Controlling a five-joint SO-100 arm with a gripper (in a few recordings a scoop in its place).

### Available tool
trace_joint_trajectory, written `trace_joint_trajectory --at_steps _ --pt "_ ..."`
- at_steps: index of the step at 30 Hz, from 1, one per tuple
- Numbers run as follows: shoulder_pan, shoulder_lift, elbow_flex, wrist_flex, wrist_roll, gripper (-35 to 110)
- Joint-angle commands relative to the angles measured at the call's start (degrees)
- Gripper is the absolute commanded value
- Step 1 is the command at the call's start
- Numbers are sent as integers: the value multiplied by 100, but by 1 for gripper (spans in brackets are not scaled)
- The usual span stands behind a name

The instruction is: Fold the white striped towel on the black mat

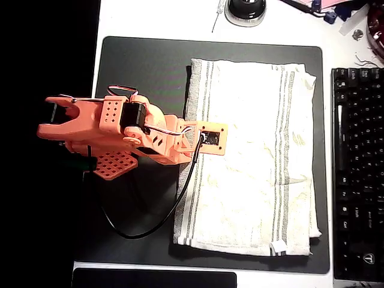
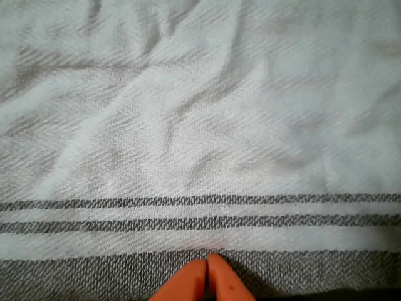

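The pincer (image 2: 207, 266) has its orange fingertips (image 2: 222, 282) pressed together – nothing between them – at the grey-banded edge of the white striped towel (image 1: 252, 162), which spreads flat ahead of it on the black mat (image 1: 144, 66) – a keyboard (image 1: 358, 174) lies beyond the towel's far edge

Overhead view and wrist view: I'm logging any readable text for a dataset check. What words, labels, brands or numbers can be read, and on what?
No text can be read.
Keyboard: key legends and a small emblem at its lower corner, too small and blurred to read.
White striped towel: its small white tag looks blank.
Black mat: no marking visible.
Gripper: no marking.
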Motion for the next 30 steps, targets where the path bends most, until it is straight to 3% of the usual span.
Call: trace_joint_trajectory --at_steps 1,13,15,30 --pt "44 123 114 97 -70 1" --pt "35 123 114 97 -70 1" --pt "-9 123 114 97 -44 6" --pt "-185 114 62 62 -53 0"
